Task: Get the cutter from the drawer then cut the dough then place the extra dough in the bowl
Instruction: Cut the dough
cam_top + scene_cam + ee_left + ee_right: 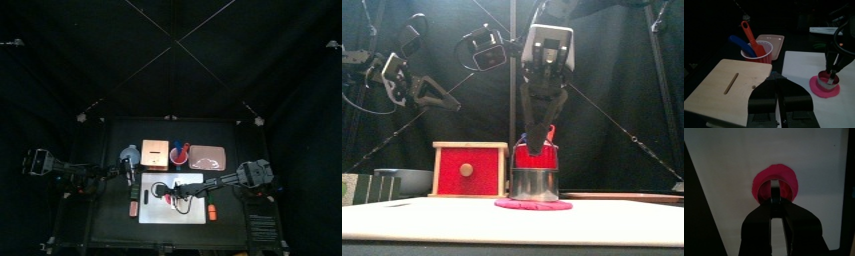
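Metal cutter (536,183) stands on the pink dough (533,205) on the white board (731,158) near the counter (114,230) front edge, with the right claw (777,202) clenched on its wire handle. The left claw (777,76), clenched empty, hangs raised by the wooden box (731,85). Sticking dough could lift away with the cutter. The board's front lies open.

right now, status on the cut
Right fingers shut on cutter, cutter down on dough. Left fingers shut, empty, near wooden box. Nothing in the way.
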`<state>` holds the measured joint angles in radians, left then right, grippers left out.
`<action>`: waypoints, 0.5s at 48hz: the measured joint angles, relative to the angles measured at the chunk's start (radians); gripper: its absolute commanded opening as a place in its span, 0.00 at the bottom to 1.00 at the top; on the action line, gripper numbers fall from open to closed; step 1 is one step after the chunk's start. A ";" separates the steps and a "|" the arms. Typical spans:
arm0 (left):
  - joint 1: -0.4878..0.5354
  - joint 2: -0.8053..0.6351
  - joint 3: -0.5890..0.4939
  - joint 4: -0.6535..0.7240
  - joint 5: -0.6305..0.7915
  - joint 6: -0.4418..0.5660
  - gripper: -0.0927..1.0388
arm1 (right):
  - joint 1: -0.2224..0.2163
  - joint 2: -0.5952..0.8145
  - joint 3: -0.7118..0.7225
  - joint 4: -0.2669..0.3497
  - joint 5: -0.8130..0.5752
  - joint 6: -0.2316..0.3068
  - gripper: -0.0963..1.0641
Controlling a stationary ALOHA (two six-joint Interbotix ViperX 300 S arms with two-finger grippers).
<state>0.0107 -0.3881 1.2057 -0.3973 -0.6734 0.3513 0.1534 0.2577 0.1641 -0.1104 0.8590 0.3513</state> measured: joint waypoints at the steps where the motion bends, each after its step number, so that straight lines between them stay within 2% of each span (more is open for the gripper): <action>1: 0.000 0.000 0.002 -0.002 0.000 0.000 0.34 | 0.000 0.002 0.000 0.000 0.000 0.000 0.46; 8: 0.000 0.002 0.003 -0.005 0.000 0.002 0.35 | -0.005 0.009 -0.008 -0.012 0.000 0.002 0.50; 19: 0.014 0.026 0.014 -0.005 0.018 0.003 0.37 | -0.012 0.009 -0.008 -0.035 -0.014 0.002 0.77; 24: 0.014 0.037 0.015 -0.003 0.032 0.003 0.37 | -0.014 0.006 -0.005 -0.052 -0.020 0.005 0.79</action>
<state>0.0245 -0.3513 1.2210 -0.4004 -0.6412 0.3543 0.1396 0.2638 0.1595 -0.1626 0.8391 0.3559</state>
